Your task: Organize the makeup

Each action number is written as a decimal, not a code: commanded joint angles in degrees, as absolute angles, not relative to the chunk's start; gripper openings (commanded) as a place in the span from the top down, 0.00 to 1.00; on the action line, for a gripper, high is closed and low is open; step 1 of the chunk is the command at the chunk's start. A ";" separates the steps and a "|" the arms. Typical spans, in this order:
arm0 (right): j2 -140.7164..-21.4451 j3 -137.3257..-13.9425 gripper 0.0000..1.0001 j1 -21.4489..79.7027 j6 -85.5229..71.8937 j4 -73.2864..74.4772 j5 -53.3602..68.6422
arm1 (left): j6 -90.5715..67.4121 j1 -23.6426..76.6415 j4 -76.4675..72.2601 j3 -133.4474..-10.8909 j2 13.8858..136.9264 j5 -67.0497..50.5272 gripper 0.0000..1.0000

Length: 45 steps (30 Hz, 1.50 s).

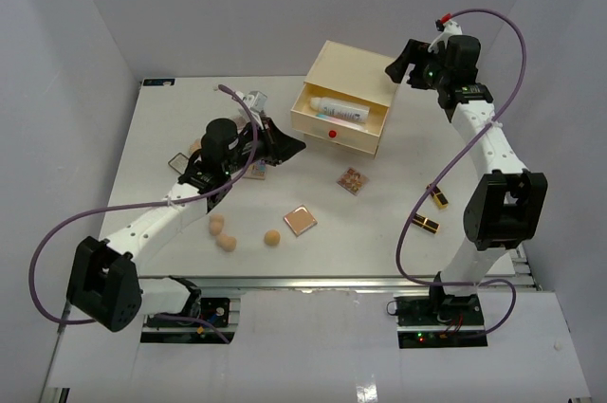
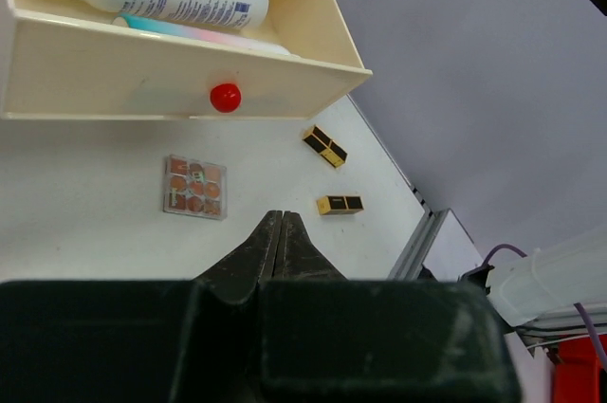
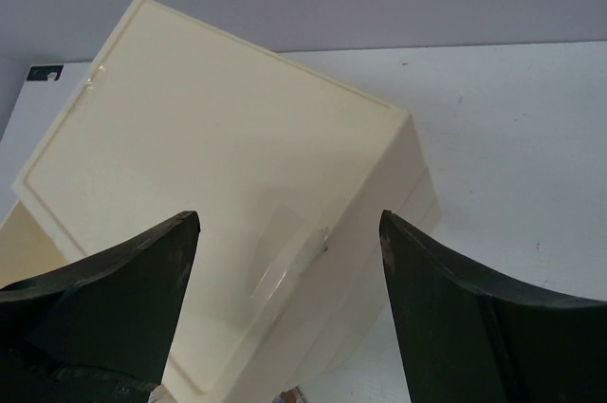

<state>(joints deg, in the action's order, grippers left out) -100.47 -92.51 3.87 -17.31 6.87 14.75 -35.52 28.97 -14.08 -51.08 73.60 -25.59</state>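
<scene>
cream chest [image 1: 346,66], red knob [image 1: 332,134]; white bottle [image 1: 340,111]; tan sponges [image 1: 226,242]; peach compact [image 1: 300,220]; black-and-gold lipstick tubes [image 1: 426,223]; white table [image 1: 379,242].

I see the cream chest [image 1: 353,66] at the back of the table [image 1: 152,137]. One drawer [image 1: 313,126] is pulled out. It has a red knob [image 1: 332,134] on the front and a white bottle [image 1: 340,110] lying inside. My left gripper [image 1: 292,145] is just left of the drawer, its fingers pressed together with nothing in them. My right gripper [image 1: 403,62] hangs over the chest's back right corner. Three tan sponges [image 1: 226,242] sit by the left arm. A peach compact [image 1: 300,220] and a palette [image 1: 354,179] lie in the middle. Two lipstick tubes [image 1: 426,223] lie on the right.
</scene>
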 commanded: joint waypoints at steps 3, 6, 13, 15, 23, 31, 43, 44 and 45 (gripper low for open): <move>-106.42 -102.24 0.15 3.25 -16.48 0.66 11.31 | -39.73 28.65 -29.86 -47.37 79.44 -31.81 0.91; -110.32 -105.89 0.15 3.01 -16.36 0.70 12.43 | -40.74 28.65 -33.53 -47.21 82.21 -32.97 0.91; -118.50 -113.83 0.13 2.56 -11.02 -3.23 24.29 | -40.21 28.99 -36.82 -49.61 88.16 -34.96 0.88; -119.59 -115.42 0.12 2.65 -7.03 -5.02 32.14 | -39.98 29.09 -36.97 -50.64 89.66 -35.19 0.87; -123.59 -117.19 0.08 2.64 -4.07 -6.06 37.71 | -39.44 29.45 -36.99 -54.26 94.41 -35.78 0.86; -127.68 -119.57 0.25 2.64 -3.30 -4.30 37.68 | -38.46 29.79 -36.00 -57.81 98.00 -36.45 0.85; -130.65 -122.87 0.42 2.62 -2.11 -1.07 43.41 | -37.49 29.88 -34.21 -63.38 102.01 -36.43 0.84; -130.85 -122.99 0.43 2.64 -2.08 -0.85 43.79 | -37.41 29.88 -34.03 -64.00 102.52 -36.39 0.84; -131.05 -123.06 0.43 2.64 -2.00 -0.54 44.10 | -37.34 29.88 -33.84 -64.73 103.10 -36.39 0.84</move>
<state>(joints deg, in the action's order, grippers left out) -129.10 -120.48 2.33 -2.52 -2.68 40.57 -38.42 29.58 -34.56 -60.77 101.39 -35.77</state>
